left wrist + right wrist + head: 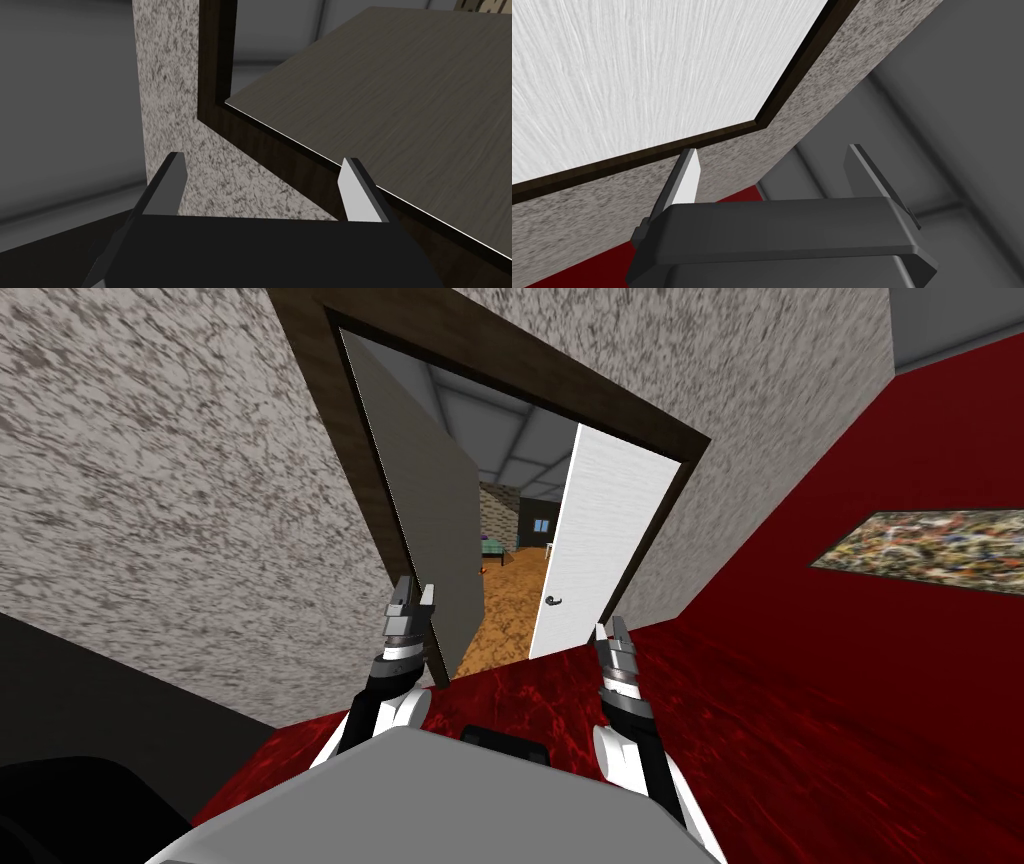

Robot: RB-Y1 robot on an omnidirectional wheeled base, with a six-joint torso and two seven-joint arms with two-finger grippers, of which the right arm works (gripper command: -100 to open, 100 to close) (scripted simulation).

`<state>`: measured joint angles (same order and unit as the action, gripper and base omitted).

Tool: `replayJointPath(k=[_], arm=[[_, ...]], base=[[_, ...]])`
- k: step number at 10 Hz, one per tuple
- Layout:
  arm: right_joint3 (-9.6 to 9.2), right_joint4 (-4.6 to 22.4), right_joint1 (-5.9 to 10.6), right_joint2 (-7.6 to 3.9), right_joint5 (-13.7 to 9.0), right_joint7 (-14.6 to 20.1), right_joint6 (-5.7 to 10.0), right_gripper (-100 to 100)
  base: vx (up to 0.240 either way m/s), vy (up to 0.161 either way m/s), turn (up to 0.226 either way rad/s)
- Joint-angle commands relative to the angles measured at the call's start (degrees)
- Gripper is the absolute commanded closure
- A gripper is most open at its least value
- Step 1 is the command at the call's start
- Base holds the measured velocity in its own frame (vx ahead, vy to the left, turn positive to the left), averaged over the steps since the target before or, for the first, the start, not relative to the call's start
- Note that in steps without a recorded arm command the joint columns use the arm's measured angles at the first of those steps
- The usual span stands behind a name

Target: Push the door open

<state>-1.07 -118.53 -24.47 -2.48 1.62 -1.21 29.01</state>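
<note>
A double door stands in a dark brown frame. Its grey-brown left leaf is swung partly inward. The white right leaf, with a dark handle, is also ajar, leaving a gap between the two. My left gripper is open in front of the left frame post, by the hinge side of the grey-brown leaf; I cannot tell whether it touches. In the left wrist view this gripper points at the frame beside that leaf. My right gripper is open, below the white leaf near the frame.
Speckled grey walls flank the doorway. The floor on my side is red. A red wall at the right carries a painting. Through the gap lies a room with an orange-brown floor. A black area sits at my lower left.
</note>
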Motion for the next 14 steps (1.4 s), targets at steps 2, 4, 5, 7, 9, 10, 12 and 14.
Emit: replayJointPath(k=[2, 4, 5, 7, 9, 10, 12, 14], arm=[[-0.83, 3.4, 0.90, -0.47, 0.0, 0.3, 0.43, -100], [-1.40, 7.0, 1.90, -0.83, 0.0, 0.6, 1.17, -100], [-1.69, 8.7, 2.40, -1.00, -0.1, 0.7, 1.54, -100], [-2.29, 11.9, 3.45, -1.31, -0.1, 1.0, 2.32, -100], [-2.60, 14.4, 3.99, -1.44, -0.1, 1.1, 2.72, -100], [-2.91, 15.9, 4.53, -1.58, -0.1, 1.2, 3.12, -100], [-3.23, 18.2, 5.07, -1.71, -0.2, 1.4, 3.53, -100], [-3.54, 20.2, 5.63, -1.81, -0.2, 1.5, 3.94, -100]], base=[[0.100, -0.085, 0.056], [0.101, -0.085, 0.071], [0.089, -0.079, 0.062], [0.079, -0.075, 0.072], [0.053, -0.063, 0.028], [0.077, -0.073, 0.070], [0.075, -0.077, 0.054], [0.044, -0.054, 0.034]])
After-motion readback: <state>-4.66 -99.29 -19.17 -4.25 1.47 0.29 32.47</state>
